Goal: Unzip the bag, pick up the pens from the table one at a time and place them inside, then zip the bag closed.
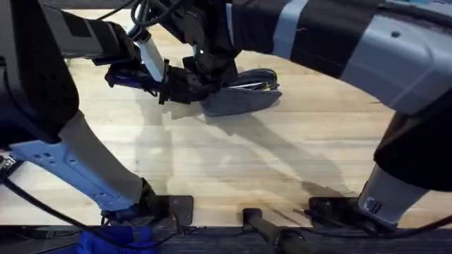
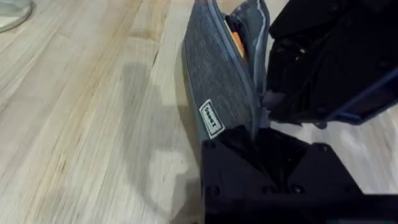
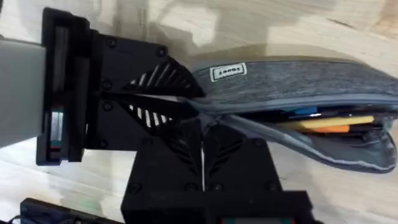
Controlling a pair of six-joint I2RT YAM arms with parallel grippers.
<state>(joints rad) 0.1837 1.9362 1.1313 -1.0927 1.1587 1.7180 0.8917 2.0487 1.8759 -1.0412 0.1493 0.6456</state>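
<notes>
Overhead: both arms meet at the bag point(image 1: 244, 99), lying on the far middle of the table point(image 1: 268, 155). Left wrist: the left gripper point(image 2: 261, 134) is pinched on the bag's end, mouth gaping. Right wrist: the right gripper point(image 3: 202, 121) is clamped at the zipper; pens point(image 3: 323, 122) are inside.

Dark strip of floor below the near edge, soft shadows under even overhead light
</notes>
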